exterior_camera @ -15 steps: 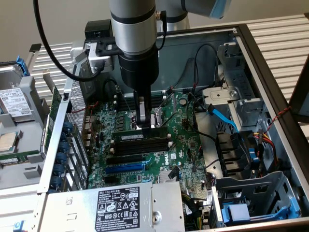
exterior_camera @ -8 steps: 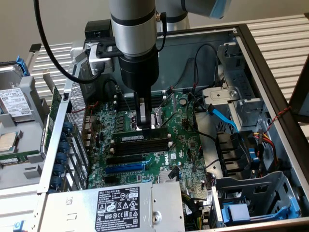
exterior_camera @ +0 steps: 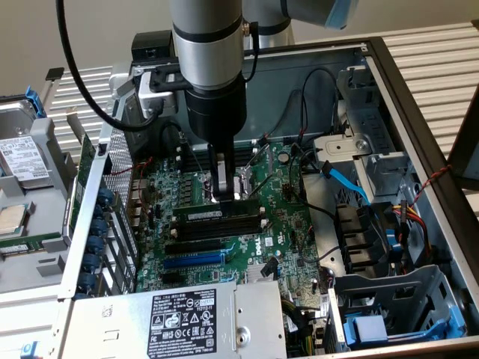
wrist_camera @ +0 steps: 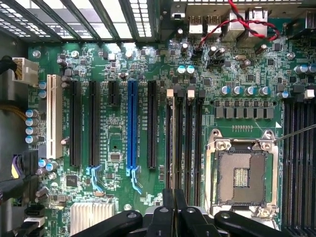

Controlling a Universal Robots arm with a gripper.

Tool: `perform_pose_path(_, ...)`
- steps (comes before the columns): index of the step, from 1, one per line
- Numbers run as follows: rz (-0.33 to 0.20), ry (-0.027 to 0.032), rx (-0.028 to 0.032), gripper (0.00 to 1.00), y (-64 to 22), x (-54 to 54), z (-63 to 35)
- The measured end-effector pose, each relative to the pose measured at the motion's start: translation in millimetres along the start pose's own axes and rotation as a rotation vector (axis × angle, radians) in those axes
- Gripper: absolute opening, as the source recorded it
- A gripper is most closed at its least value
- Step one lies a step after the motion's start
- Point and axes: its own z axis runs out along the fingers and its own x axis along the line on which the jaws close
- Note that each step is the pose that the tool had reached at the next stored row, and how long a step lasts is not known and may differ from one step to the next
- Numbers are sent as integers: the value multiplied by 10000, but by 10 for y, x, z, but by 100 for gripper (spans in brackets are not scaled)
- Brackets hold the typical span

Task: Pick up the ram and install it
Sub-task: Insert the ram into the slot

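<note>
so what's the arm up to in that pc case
The arm's pincer is shut and down over the motherboard's memory slots, inside an open case. The ram sits along one slot just beneath the pincer, gripped by it. Whether it is pressed fully home I cannot tell.

The claw (wrist_camera: pixel 174 193), its fingers closed on the ram, sits at the end of the black memory slots (wrist_camera: pixel 187 143) on the green motherboard (wrist_camera: pixel 108 74). These slots lie between the blue expansion slot (wrist_camera: pixel 132 123) and the open processor socket (wrist_camera: pixel 242 173).
</note>
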Motion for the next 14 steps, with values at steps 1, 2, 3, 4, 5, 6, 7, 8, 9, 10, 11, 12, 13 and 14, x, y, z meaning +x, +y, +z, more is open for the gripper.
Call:
perform_pose_path(1, 0, 0, 0, 13, 0, 0, 6)
perform_pose_path(2, 1, -1, 0, 13, 0, 0, 11)
perform_pose_path(3, 0, 0, 0, 13, 0, 0, 17)
perform_pose_path(4, 0, 0, 0, 13, 0, 0, 23)
perform_pose_path(5, -1, 0, -1, 13, -1, 0, 31)
perform_pose_path(6, -3, 0, 0, 13, -2, 0, 37)
perform_pose_path(7, -4, 1, -1, 13, -2, 0, 42)
perform_pose_path(8, -4, 3, -2, 13, -2, 0, 43)
perform_pose_path(9, -4, 3, -3, 13, -2, 0, 44)
perform_pose_path(10, -4, 1, -1, 13, -3, -1, 46)
perform_pose_path(11, -4, 0, 0, 13, -3, 0, 47)
perform_pose_path(12, -4, -2, 1, 13, -3, 1, 49)
perform_pose_path(13, -5, -2, 1, 13, -4, 5, 50)
perform_pose_path(14, -5, -1, 1, 13, -4, 9, 51)
